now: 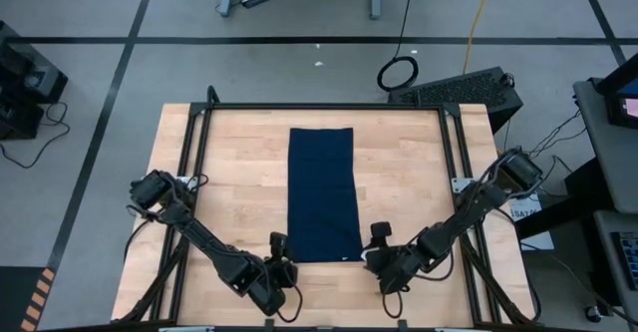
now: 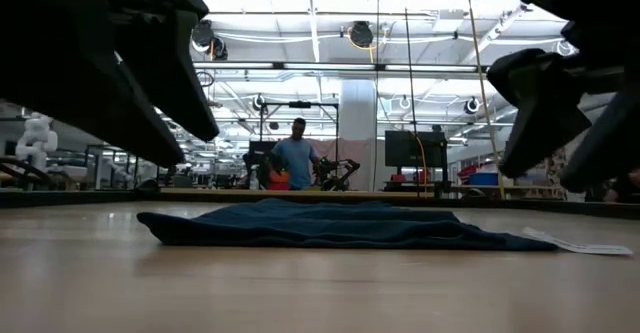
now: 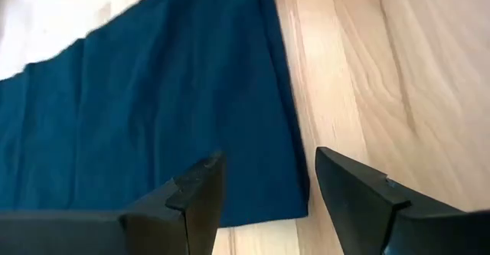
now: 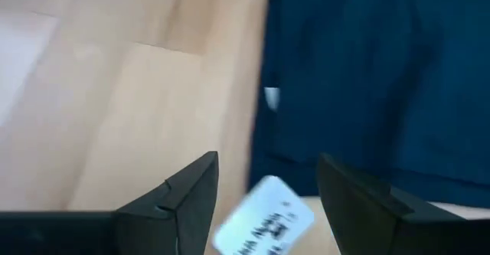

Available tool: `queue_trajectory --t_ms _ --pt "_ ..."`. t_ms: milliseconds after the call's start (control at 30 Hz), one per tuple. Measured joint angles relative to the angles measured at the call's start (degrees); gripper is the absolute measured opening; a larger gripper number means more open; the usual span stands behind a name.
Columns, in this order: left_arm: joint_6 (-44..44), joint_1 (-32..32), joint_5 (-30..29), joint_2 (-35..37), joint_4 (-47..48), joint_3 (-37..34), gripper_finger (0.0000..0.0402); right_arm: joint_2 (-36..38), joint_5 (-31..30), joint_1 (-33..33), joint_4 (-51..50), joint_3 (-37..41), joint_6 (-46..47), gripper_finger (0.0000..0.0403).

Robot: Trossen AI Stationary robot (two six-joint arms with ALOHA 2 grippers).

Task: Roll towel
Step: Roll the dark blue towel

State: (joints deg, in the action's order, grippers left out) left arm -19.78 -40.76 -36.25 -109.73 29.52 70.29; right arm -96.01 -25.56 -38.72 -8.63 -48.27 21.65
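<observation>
Both grippers, left [image 1: 280,255] and right [image 1: 378,244], fingers spread, flank limp thin towel [image 1: 323,193]'s near corners: pinch there.

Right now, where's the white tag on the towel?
In the high view the tag sits at the towel's near right corner, on the table just ahead of the right gripper; the right wrist view shows it between that gripper's open jaws.
</observation>
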Motion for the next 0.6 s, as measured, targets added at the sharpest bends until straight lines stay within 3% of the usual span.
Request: queue_trajectory --t_ms 167,300,400,600 --pt "2.1 1.0 2.7 0.0 -7.1 -3.2 0.0210 0.3 -1.2 0.0 -4.9 0.0 -0.7 0.0212" --pt "0.7 0.4 3.2 0.1 -8.0 -4.6 0.0210 0.3 0.4 -0.9 -8.3 0.1 4.2 0.0212" --pt "1.1 -1.2 3.6 0.9 -10.5 -4.3 0.0210 0.3 -0.1 -2.6 -6.4 0.1 6.4 0.0212" --pt "0.6 -2.1 2.2 0.4 -4.9 -4.4 0.0210 0.3 -3.1 -3.4 1.4 0.1 2.7 0.0212"
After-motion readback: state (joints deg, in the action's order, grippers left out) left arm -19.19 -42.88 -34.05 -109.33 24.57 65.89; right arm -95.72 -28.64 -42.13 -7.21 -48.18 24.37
